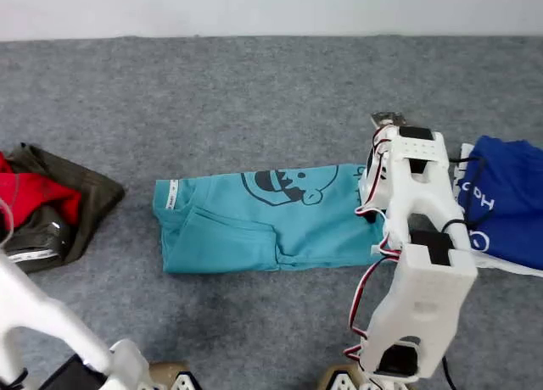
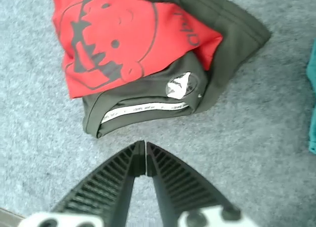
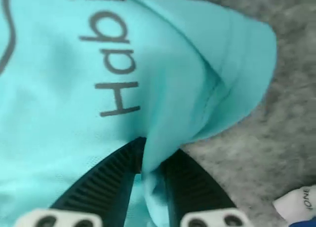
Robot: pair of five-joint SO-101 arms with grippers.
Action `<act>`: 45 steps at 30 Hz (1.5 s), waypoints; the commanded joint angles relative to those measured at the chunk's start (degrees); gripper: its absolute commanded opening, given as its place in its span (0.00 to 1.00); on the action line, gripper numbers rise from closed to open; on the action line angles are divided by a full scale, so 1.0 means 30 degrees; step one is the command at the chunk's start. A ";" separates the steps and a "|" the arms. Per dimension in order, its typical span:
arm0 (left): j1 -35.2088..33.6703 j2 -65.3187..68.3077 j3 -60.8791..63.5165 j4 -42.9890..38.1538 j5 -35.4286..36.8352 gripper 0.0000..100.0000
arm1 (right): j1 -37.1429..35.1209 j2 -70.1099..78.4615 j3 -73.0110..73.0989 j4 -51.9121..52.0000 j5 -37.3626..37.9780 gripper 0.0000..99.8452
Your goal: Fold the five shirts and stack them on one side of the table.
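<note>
Folding looking roughly midway, judging by layout: teal shirt (image 1: 254, 225) lying partly folded at middle of table (image 1: 254, 93), right gripper (image 3: 148, 158) pinching its edge. Red shirt (image 2: 123, 34) and dark shirt (image 2: 232, 44) sitting loosely piled at one side, likely needing restacking; left gripper (image 2: 145, 158) hovering just beside them, clenched on nothing. Blue shirt (image 1: 509, 203) lying at opposite side.

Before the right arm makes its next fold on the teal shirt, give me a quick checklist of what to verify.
1. Right gripper shut on the teal shirt's edge: ok.
2. Left gripper out of the way: ok, shut on nothing, near the dark shirt.
3. Teal shirt folded compact: not ok, it lies long across the table.
4. Blue shirt apart from the teal shirt: ok, the table shows in the gap.
5. Side stack tidy: not ok, the red shirt lies rumpled on the dark shirt.
</note>
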 commanded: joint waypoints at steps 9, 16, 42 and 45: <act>-0.1026 -0.0821 -0.0249 0.0352 -0.1026 0.02 | -0.2740 -0.7868 -0.0029 0.3502 0.2344 0.01; -0.0967 -0.0821 -0.0249 0.0352 -0.0996 0.02 | -0.7692 -1.0916 -0.0029 0.3619 0.2286 0.01; -0.0938 -0.0850 -0.0132 0.0322 0.0440 0.02 | -1.5839 -0.2857 -0.6593 -0.0161 0.1670 0.01; -0.0938 -0.0850 -0.0132 0.0322 0.0440 0.02 | -1.6366 -0.1070 -0.9260 0.1187 0.1670 0.03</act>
